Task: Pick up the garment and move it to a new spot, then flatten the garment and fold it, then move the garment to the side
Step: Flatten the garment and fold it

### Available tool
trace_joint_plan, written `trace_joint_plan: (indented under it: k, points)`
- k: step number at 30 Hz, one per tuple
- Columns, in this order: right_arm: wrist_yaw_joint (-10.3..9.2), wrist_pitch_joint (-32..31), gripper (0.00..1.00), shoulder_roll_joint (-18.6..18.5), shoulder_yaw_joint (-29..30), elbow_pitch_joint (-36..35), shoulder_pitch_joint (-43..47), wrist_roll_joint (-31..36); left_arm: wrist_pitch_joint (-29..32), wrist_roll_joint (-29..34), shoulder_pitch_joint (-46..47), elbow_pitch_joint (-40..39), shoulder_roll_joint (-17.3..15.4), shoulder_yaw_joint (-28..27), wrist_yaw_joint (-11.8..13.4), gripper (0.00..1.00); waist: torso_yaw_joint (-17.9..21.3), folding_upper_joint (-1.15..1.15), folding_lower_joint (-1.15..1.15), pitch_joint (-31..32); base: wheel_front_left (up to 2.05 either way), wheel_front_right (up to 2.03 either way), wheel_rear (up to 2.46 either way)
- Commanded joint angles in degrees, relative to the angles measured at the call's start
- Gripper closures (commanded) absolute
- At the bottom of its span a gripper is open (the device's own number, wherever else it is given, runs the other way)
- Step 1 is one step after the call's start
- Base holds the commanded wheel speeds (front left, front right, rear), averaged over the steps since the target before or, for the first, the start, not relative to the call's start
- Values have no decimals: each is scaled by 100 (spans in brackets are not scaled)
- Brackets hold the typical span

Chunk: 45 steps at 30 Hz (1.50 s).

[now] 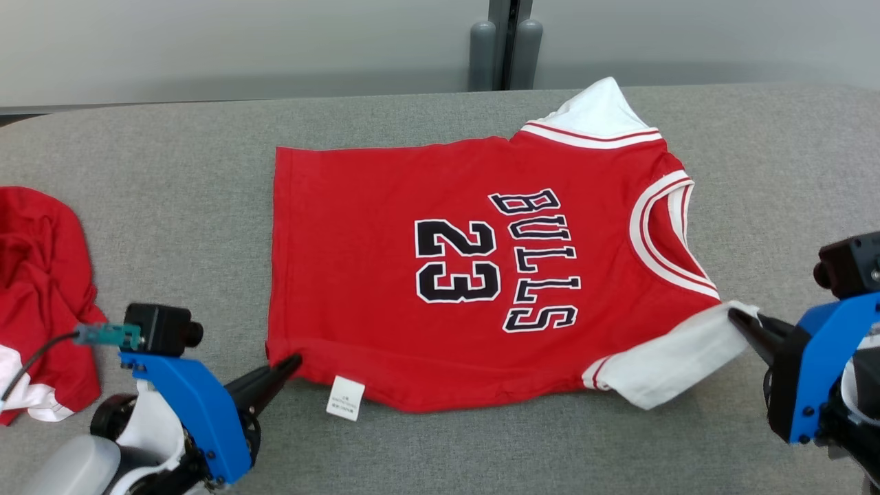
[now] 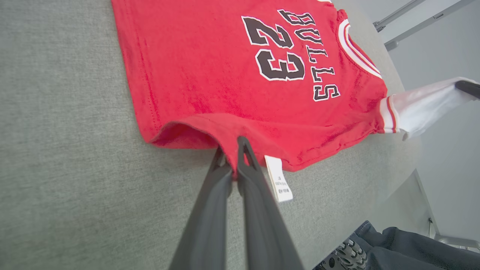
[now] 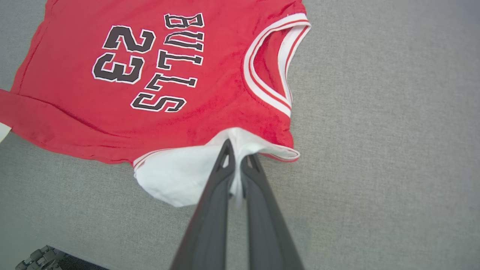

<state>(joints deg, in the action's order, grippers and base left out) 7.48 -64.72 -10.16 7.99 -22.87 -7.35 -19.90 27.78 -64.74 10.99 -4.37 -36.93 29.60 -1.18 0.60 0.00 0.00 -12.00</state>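
Looking down from the head first: the red jersey (image 1: 385,275) lies spread on the grey table (image 1: 172,172), print up, neck toward my right, hem toward my left. My left gripper (image 1: 292,361) sits at the near hem corner. My right gripper (image 1: 735,316) meets the near sleeve (image 1: 674,364), which is white. From here each finger pair reads as one dark wedge, so the pinch is hard to judge. The far sleeve (image 1: 598,110) points toward the table's back edge. A white care label (image 1: 346,397) sticks out from the near edge. A second red garment (image 1: 34,275) lies crumpled at far left, cut off by the frame and well apart from the jersey.

Left wrist: this settles the grip. My two fingers are closed on the hem, with a fold of red cloth caught between the tips. The hem corner is raised off the table, with a shadowed pocket under it. The label hangs just beside the fingers. At the right edge, the tip of my other gripper holds the white sleeve lifted. Past the table's edge at lower right is dark cloth (image 2: 405,243) with a treaded shape beside it, both cut off; I cannot tell what they are.

Right wrist: fingers closed here too, with white sleeve fabric pinched between them and bunched at the tips. The inside of the neckline shows. The hem end runs out of frame at left.
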Motion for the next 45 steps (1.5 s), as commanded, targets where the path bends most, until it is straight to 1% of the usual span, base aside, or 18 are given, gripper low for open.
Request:
trace_joint_plan:
  k: [1,5,8,12,20,27,28,29,30,31,32,35,38,41,43,44,45]
  points:
    - [3,29,100,-65,-32,71,-165,-14,90,-46,191,37,-16,-60,22,100,17,0,0,-13,0,0,0]
    - [3,42,100,-97,-186,423,-644,-111,474,-396,595,224,101,-136,103,100,66,0,0,-61,0,0,0]
    - [3,69,100,-103,-300,761,-984,-202,633,-560,852,451,195,-183,155,100,110,0,0,-119,0,0,0]
    - [3,275,100,-84,-361,1216,-1449,-252,597,-582,1094,799,315,-243,206,100,163,0,0,-221,0,0,0]
    - [3,849,100,-123,-449,2156,-2086,-159,379,-417,1431,1521,537,-213,61,100,138,0,0,-405,0,0,0]
    - [3,1237,100,-185,-657,2748,-2396,-227,249,-477,1623,2060,733,-260,-18,100,96,0,0,-505,0,0,0]
    - [3,1313,71,-195,-701,2794,-2432,-251,261,-486,1632,2117,745,-258,-45,100,91,0,0,-515,0,0,0]
    - [3,1419,17,-209,-727,2827,-2468,-272,258,-484,1648,2172,747,-252,-80,100,86,0,0,-522,0,0,0]
    - [3,1525,0,-223,-737,2867,-2504,-283,247,-469,1655,2223,750,-239,-89,80,79,0,0,-527,0,0,0]
    - [3,1634,0,-239,-781,2894,-2536,-290,236,-455,1657,2276,759,-225,-111,31,70,0,0,-527,0,0,0]
    - [3,1723,0,-250,-817,2935,-2557,-305,228,-446,1653,2309,768,-210,-137,0,63,0,0,-525,0,0,0]
    - [3,1938,0,-308,-899,3017,-2595,-377,140,-424,1572,2352,805,-201,-176,0,40,0,0,-490,0,0,0]
    - [3,2060,0,-394,-948,3028,-2521,-407,-120,-292,1404,2279,810,-198,-187,0,9,0,0,-422,0,0,0]
    - [2,2082,0,-474,-880,2928,-2251,-437,-602,-48,1164,2071,827,-211,-95,0,-23,0,0,-341,0,0,0]
    - [3,2050,0,-522,-767,2801,-2037,-346,-1020,122,947,1925,849,-269,-35,0,-44,0,0,-283,0,0,0]
    - [3,2050,0,-522,-767,2801,-2037,-346,-1020,122,947,1925,849,-269,-35,0,-44,0,0,-283,0,0,0]
    - [3,2027,0,-499,-608,2647,-1773,-236,-1370,292,698,1814,892,-270,82,0,-64,0,0,-231,0,0,0]
